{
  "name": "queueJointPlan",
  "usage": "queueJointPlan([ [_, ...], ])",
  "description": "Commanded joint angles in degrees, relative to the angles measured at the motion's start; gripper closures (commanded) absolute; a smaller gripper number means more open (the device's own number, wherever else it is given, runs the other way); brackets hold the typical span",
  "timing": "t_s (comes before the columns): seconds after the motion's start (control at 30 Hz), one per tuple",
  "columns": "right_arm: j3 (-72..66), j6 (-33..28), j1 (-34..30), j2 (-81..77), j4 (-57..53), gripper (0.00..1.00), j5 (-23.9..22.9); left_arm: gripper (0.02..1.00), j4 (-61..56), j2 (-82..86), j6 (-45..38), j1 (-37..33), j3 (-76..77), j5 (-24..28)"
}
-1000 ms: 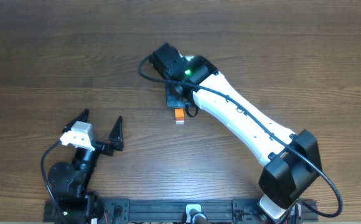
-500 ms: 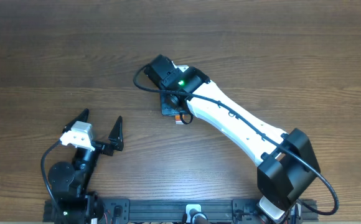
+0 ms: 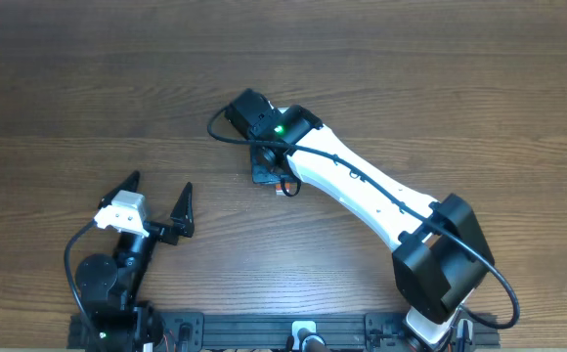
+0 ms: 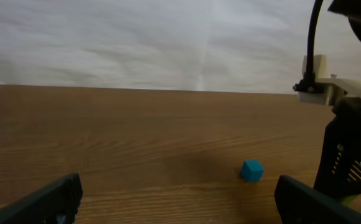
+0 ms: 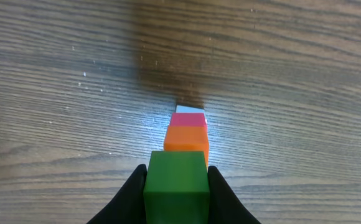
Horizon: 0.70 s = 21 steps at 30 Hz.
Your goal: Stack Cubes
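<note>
Now | right gripper (image 5: 176, 179) clenched on green cube (image 5: 175, 169) | arm has shifted in over the stack in the last second | green sits above orange cube (image 5: 185, 138) and pink cube (image 5: 188, 118), contact unclear | left gripper (image 3: 159, 184) spread, parked | release likely next; blue cube (image 4: 251, 170) waits apart.

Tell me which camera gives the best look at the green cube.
The right wrist view: the green cube fills the foreground, gripped in the right tool, above the orange cube. In the top view the right arm hides it; in the left wrist view that arm blocks it too.
</note>
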State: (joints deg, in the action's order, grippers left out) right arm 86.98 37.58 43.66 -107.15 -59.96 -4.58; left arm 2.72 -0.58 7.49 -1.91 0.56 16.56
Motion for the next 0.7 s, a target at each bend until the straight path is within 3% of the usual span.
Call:
queueJointPlan([
  [0.03,-0.5,0.7,0.2,-0.8,-1.3,0.989,0.5,0.020,0.1,0.3,-0.7,0.3,-0.2,0.6],
  [0.7,-0.5,0.7,-0.8,-1.9,-0.5,0.989,0.4,0.020,0.1,0.3,-0.7,0.3,-0.2,0.6],
])
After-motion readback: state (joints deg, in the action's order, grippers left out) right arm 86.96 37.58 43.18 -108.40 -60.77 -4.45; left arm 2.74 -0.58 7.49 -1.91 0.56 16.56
